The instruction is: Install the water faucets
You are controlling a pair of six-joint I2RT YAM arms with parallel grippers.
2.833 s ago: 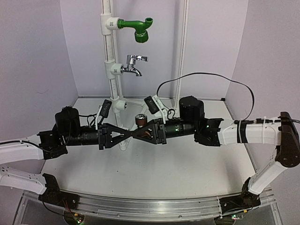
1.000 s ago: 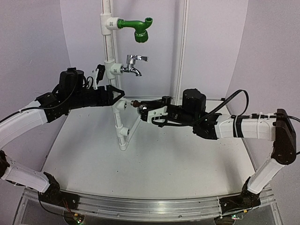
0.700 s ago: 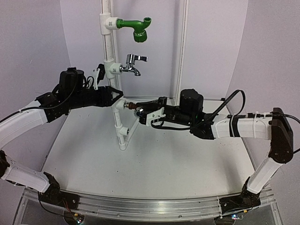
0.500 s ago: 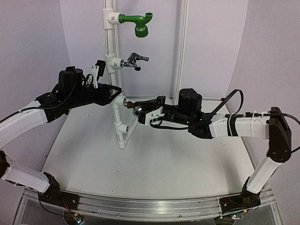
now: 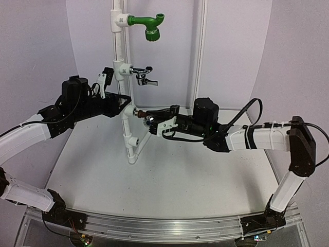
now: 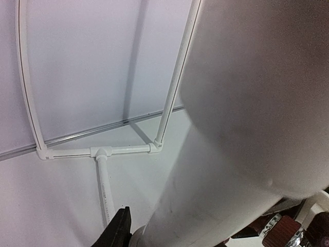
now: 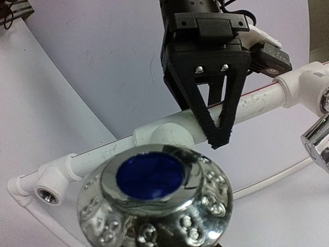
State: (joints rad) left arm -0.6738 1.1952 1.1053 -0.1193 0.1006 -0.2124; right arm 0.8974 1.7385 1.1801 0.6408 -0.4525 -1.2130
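Observation:
A faucet with a round knob (image 5: 146,118) is held sideways in my right gripper (image 5: 155,122), which is shut on it; its inlet end meets the middle tee (image 5: 130,110) of the upright white pipe (image 5: 124,51). The right wrist view shows its shiny knob with a blue cap (image 7: 154,198), and my own fingers are hidden behind it. The chrome lever faucet (image 5: 144,75) sits in the tee above. My left gripper (image 5: 125,101) is shut on the pipe just above the middle tee; its black fingers (image 7: 218,123) pinch the pipe (image 6: 247,128).
A green elbow piece (image 5: 148,24) tops the pipe stand. A lower tee (image 5: 132,140) with an open threaded port (image 7: 49,193) sits near the stand's foot. Thin white pipes (image 6: 103,152) lie on the floor by the back wall.
My left gripper has shut on the pipe. The chrome faucet has turned over in its tee. My right gripper has carried the round-knob faucet to the middle tee.

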